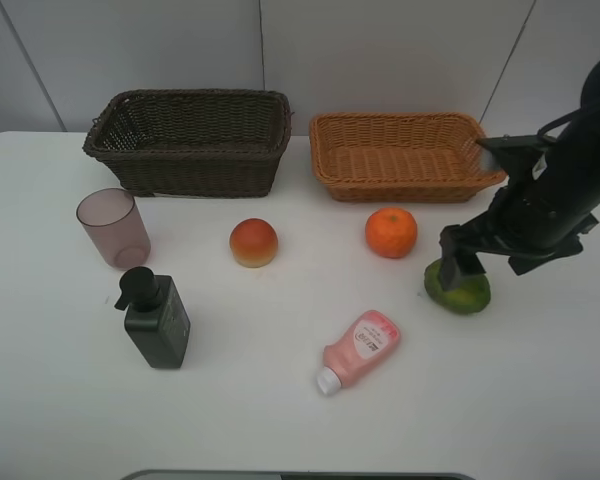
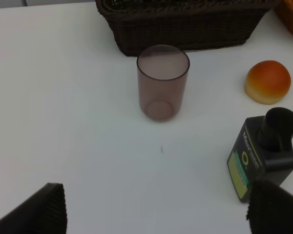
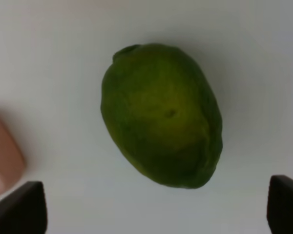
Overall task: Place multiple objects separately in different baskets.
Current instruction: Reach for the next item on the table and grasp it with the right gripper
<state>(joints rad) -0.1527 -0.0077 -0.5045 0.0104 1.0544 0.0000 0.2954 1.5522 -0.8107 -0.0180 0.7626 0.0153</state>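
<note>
**Surface.** White table [image 1: 280,420], pale wall panels behind.

**Containers.** Dark brown basket [image 1: 190,140] at far left and light tan basket [image 1: 400,155] at far right. Nothing is seen in either.

**Loose items.**
- Pinkish cup [image 1: 113,227], upright, just near of the dark basket.
- Black pump bottle [image 1: 156,318], near left.
- Peach-like fruit [image 1: 253,242], centre.
- Orange [image 1: 391,231], right of centre.
- Pink tube [image 1: 359,349], lying flat, near centre.
- Green fruit [image 3: 161,114], on the table at right, near of the tan basket.

**Right gripper** [image 3: 154,207]. It hangs directly over the green fruit with the fingers spread wide, one on each side, holding nothing.

**Left gripper** [image 2: 158,209]. Fingers also spread wide and empty, above bare table near the cup and bottle.

**Step in hand (judged).** Grasping the green fruit.

**Handling note.**
- The fruit is oval and smooth, so it is likely to roll.
- Descend centred and close across the narrower width at mid-height, not on the crown.
- Lift clear of the tan basket's rim before releasing.
</note>
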